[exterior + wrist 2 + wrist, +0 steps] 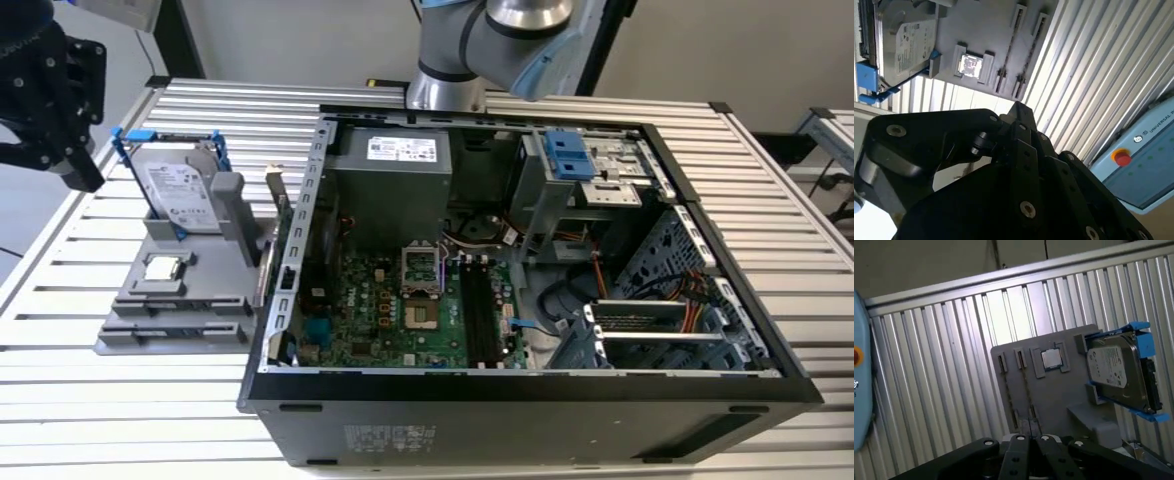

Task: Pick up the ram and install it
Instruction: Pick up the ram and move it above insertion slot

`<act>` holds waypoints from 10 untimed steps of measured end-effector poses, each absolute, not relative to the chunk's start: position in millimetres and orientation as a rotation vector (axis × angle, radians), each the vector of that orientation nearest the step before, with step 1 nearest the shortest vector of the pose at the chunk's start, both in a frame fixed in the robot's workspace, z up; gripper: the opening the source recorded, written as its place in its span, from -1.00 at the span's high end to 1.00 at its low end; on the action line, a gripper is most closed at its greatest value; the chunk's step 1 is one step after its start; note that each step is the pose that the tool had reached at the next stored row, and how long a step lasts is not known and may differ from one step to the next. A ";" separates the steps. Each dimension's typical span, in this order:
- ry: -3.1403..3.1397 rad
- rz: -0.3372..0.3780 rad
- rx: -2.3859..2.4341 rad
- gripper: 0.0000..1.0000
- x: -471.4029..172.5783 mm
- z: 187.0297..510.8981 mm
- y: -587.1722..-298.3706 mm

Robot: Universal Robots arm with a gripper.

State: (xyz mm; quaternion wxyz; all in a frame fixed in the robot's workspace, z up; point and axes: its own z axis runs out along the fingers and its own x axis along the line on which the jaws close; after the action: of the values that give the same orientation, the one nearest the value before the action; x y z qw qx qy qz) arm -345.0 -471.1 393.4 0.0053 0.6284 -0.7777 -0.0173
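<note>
first wrist view, gripper (1031, 438) clenched tight, near grey tray (1054, 400) holding hard drive (1116, 372)

Bright, even indoor light; glare whitens the table (1089, 55) slats in the second wrist view; case (534, 420) interior shadowed.

An open computer case (534, 420) lies in the centre of a slatted aluminium table (120, 420), with its green motherboard (387, 310) at lower centre, below the grey power supply (387, 180). At the left, a grey fixture (174, 310) carries a hard drive (176, 195) upright in a blue bracket (123, 150), with a square processor chip (163, 267) below it. The black gripper (67, 150) hangs at the upper left edge; the arm's base (447, 90) stands at top centre.
</note>
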 end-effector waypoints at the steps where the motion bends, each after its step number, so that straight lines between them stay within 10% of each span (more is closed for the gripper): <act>1: -2.416 -0.053 1.991 1.00 -345.0 393.4 -471.1; 10: -2.311 -0.022 2.144 1.00 -345.0 393.5 -471.1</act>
State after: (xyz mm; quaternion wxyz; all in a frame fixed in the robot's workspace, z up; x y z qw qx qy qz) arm -345.0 -471.1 393.5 -0.0054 0.6802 -0.7330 -0.0068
